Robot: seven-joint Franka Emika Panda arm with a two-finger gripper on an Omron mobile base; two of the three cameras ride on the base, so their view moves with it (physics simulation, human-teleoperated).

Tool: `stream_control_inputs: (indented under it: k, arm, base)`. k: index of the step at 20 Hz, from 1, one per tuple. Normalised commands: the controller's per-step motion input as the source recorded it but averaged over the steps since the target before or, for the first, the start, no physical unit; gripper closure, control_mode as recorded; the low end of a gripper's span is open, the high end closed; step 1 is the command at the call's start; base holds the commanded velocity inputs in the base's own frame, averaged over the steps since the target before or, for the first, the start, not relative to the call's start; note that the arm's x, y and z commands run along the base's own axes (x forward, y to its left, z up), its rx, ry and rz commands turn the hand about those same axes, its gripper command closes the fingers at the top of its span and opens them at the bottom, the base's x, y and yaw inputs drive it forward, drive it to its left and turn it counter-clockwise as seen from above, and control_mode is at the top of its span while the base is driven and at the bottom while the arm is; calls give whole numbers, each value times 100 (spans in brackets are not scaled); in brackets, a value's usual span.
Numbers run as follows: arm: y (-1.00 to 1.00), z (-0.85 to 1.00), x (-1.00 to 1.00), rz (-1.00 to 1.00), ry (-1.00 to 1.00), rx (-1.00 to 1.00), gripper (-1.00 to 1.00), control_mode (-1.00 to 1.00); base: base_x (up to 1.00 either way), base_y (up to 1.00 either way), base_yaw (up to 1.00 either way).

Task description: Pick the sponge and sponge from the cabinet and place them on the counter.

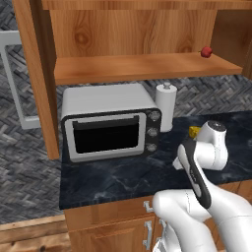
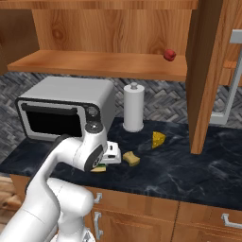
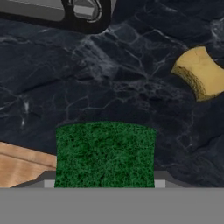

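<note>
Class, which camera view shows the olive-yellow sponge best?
The right base view: the olive-yellow sponge lies whole on the counter beside the gripper. The hand view shows it cut off at the picture's right edge; the left base view hides it behind the arm.

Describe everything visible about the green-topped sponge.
The green-topped sponge is a rectangular block with a coarse dark green scouring top over a yellow body, whose edge peeks out under the gripper in the right base view. It sits between the gripper's fingers, low over the counter, near the plain yellow sponge.
</note>
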Motion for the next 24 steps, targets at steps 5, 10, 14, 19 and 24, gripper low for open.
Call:
stream_control_inputs:
  k: [5, 10, 14, 19, 24]
  arm:
    - [0, -9, 12, 0, 0, 1, 100, -100]
    - [0, -14, 14, 0, 0, 0, 100, -100]
    - [0, -17, 18, 0, 1, 0, 100, -100]
    - [0, -28, 16, 0, 4, 0, 100, -100]
    - [0, -36, 10, 0, 5, 0, 100, -100]
  base:
    - [0, 0, 0]
    - [0, 0, 0]
    - [0, 0, 0]
    - [0, 0, 0]
    - [0, 0, 0]
